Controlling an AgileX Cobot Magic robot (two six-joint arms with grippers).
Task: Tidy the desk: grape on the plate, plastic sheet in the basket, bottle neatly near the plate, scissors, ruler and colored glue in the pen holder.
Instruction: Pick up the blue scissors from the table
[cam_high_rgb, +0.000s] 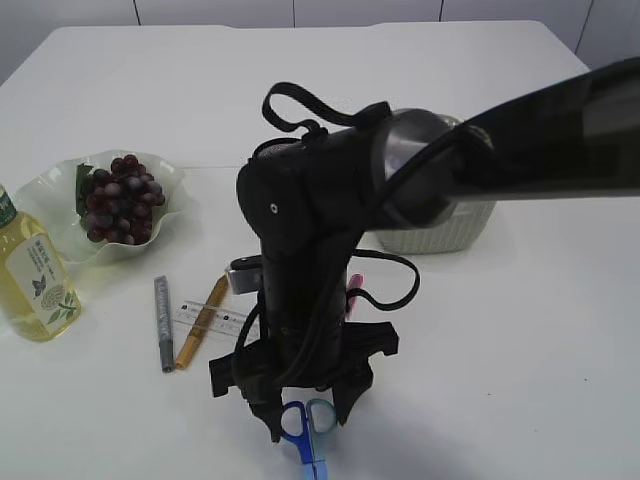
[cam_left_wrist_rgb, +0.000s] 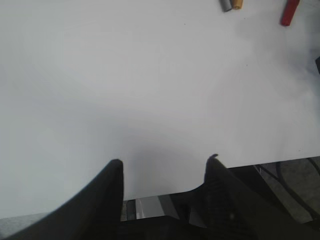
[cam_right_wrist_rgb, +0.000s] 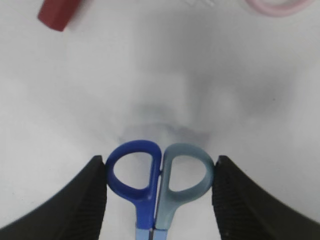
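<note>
Right wrist view first: we see the right gripper (cam_right_wrist_rgb: 160, 172) low over the counter (cam_right_wrist_rgb: 160, 90), jaws straddling the scissors (cam_right_wrist_rgb: 159, 177), one on each side of the blue and grey handle loops. Pads are clamped on the loops. Scissors are held just above the near edge of the counter. Left gripper (cam_left_wrist_rgb: 165, 165) hangs over bare counter, jaws apart, nothing between them. Exterior view: behind the right gripper lie a grey glue stick (cam_high_rgb: 163, 322) and an orange glue stick (cam_high_rgb: 200, 322) across a clear ruler (cam_high_rgb: 210, 318), with a pink stick (cam_high_rgb: 354, 290) mostly hidden by the arm. Bottle (cam_high_rgb: 33, 270) stands upright at left, just beside the plate (cam_high_rgb: 60, 190) holding the grapes (cam_high_rgb: 122, 198). Basket (cam_high_rgb: 450, 232) sits farther right, partly hidden.
</note>
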